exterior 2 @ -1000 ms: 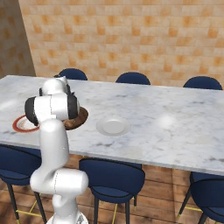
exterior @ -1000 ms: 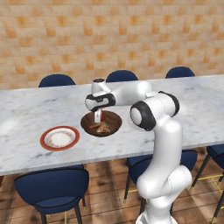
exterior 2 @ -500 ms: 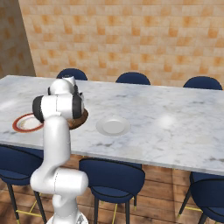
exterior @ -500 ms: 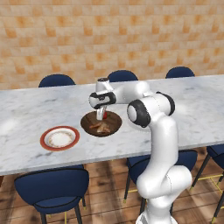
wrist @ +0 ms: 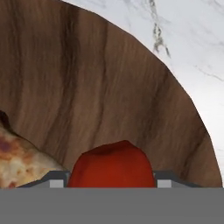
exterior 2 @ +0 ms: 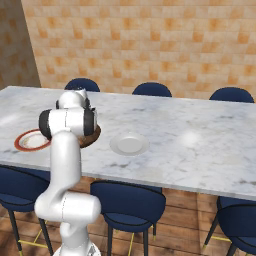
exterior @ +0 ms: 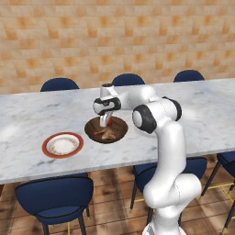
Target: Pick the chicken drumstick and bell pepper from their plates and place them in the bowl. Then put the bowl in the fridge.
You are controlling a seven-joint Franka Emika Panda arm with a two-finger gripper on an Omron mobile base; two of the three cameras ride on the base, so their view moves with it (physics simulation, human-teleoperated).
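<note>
The gripper (exterior: 106, 123) is positioned over the bowl (exterior: 118, 131), with its jaws clamped on the bell pepper (wrist: 112, 164) (the red body sits between the two fingers in the hand view). The chicken drumstick (wrist: 19, 162) lies inside the bowl, just beside the pepper. The bowl rests on the marble table (exterior: 27, 121), between the red-rimmed plate (exterior: 63, 145) and the plain white plate (exterior 2: 129, 144).

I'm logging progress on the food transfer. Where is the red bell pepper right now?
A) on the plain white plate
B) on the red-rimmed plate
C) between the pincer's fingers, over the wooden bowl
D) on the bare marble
C: the hand view shows the bell pepper between the pincer fingers, above the bowl, which already holds the chicken drumstick.
</note>
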